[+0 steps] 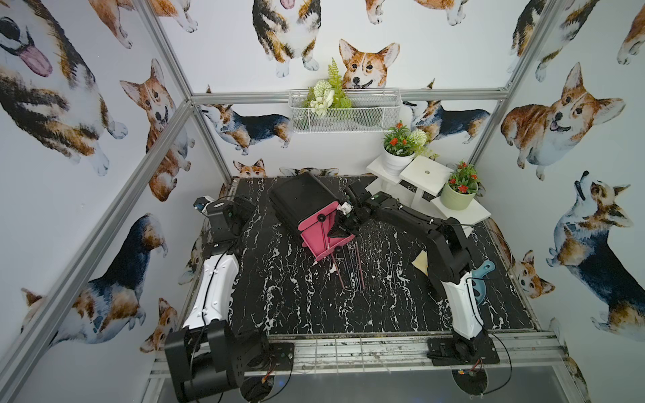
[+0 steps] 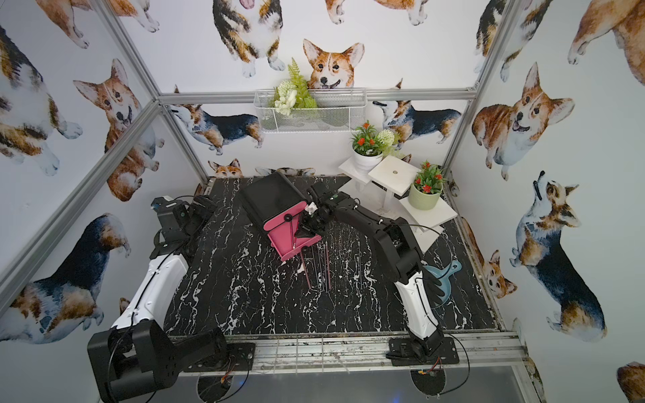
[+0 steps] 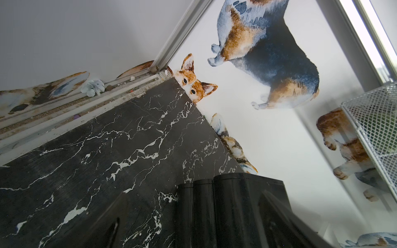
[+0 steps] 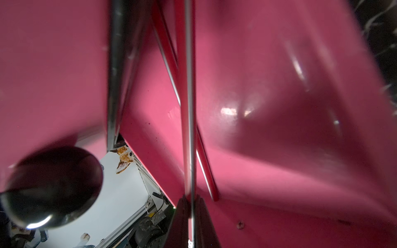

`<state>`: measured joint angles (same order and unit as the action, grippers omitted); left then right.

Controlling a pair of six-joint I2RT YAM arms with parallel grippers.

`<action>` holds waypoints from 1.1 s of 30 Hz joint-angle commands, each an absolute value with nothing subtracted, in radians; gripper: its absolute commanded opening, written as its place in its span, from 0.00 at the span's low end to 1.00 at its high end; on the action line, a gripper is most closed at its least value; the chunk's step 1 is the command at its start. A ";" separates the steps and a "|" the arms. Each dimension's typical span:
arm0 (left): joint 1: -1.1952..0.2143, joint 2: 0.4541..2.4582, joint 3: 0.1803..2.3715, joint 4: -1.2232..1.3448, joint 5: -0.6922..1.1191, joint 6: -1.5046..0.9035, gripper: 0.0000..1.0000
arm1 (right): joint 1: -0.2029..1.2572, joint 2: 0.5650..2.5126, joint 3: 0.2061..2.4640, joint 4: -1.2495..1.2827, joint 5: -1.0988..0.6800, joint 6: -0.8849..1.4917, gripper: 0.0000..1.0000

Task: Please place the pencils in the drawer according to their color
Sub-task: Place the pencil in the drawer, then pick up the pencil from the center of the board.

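Just near loose pencils (image 1: 360, 267), right fingers (image 4: 179, 225) tight on one pencil (image 4: 191, 107) over drawer (image 1: 316, 240); left fingers (image 3: 279, 216) spread.

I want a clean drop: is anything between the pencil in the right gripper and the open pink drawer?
Nothing visible blocks it. The right gripper, shut on the pencil, hangs right over the open drawer. Beneath it, only a pink pencil lies inside the tray.

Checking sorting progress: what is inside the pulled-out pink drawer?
The drawer shows a pink pencil lying on its floor; the right gripper, shut on a second pencil, reaches in. The gripper covers part of the drawer, so others may be hidden.
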<state>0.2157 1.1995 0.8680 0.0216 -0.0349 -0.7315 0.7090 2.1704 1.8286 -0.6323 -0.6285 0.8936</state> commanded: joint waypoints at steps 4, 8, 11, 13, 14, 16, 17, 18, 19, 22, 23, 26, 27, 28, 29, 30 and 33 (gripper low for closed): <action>0.216 1.200 0.868 0.045 -0.034 -0.722 1.00 | 0.716 2.172 1.839 -0.601 -0.626 0.901 0.17; 0.217 1.198 0.868 0.044 -0.034 -0.721 1.00 | 0.719 2.168 1.836 -0.594 -0.625 0.899 0.22; 0.216 1.198 0.868 0.043 -0.034 -0.720 1.00 | 0.721 2.165 1.834 -0.589 -0.621 0.899 0.24; 0.216 1.198 0.868 0.042 -0.034 -0.720 1.00 | 0.722 2.165 1.835 -0.588 -0.621 0.901 0.24; 0.216 1.198 0.868 0.041 -0.034 -0.719 1.00 | 0.722 2.161 1.833 -0.588 -0.621 0.901 0.24; 0.216 1.197 0.870 0.038 -0.035 -0.719 1.00 | 0.725 2.148 1.836 -0.599 -0.609 0.888 0.24; 0.216 1.195 0.870 0.038 -0.037 -0.719 1.00 | 0.727 2.138 1.838 -0.616 -0.593 0.877 0.23; 0.216 1.195 0.870 0.038 -0.037 -0.719 1.00 | 0.728 2.127 1.839 -0.634 -0.574 0.862 0.23; 0.216 1.195 0.870 0.037 -0.037 -0.719 1.00 | 0.730 2.112 1.837 -0.656 -0.549 0.844 0.23; 0.216 1.193 0.870 0.037 -0.037 -0.719 1.00 | 0.737 2.054 1.808 -0.718 -0.464 0.796 0.23; 0.216 1.193 0.870 0.037 -0.038 -0.719 1.00 | 0.740 2.026 1.783 -0.729 -0.436 0.783 0.23; 0.216 1.190 0.870 0.037 -0.041 -0.719 1.00 | 0.748 1.940 1.690 -0.753 -0.347 0.758 0.23; 0.216 1.190 0.870 0.037 -0.041 -0.719 1.00 | 0.751 1.915 1.660 -0.762 -0.318 0.750 0.23; 0.216 1.189 0.870 0.035 -0.043 -0.719 1.00 | 0.757 1.883 1.623 -0.777 -0.271 0.737 0.23; 0.216 1.189 0.868 0.035 -0.043 -0.719 1.00 | 0.763 1.858 1.592 -0.791 -0.226 0.728 0.23; 0.216 1.190 0.868 0.035 -0.044 -0.721 1.00 | 0.771 1.832 1.559 -0.808 -0.170 0.719 0.23; 0.217 1.189 0.868 0.036 -0.044 -0.724 1.00 | 0.797 1.771 1.465 -0.837 -0.051 0.710 0.23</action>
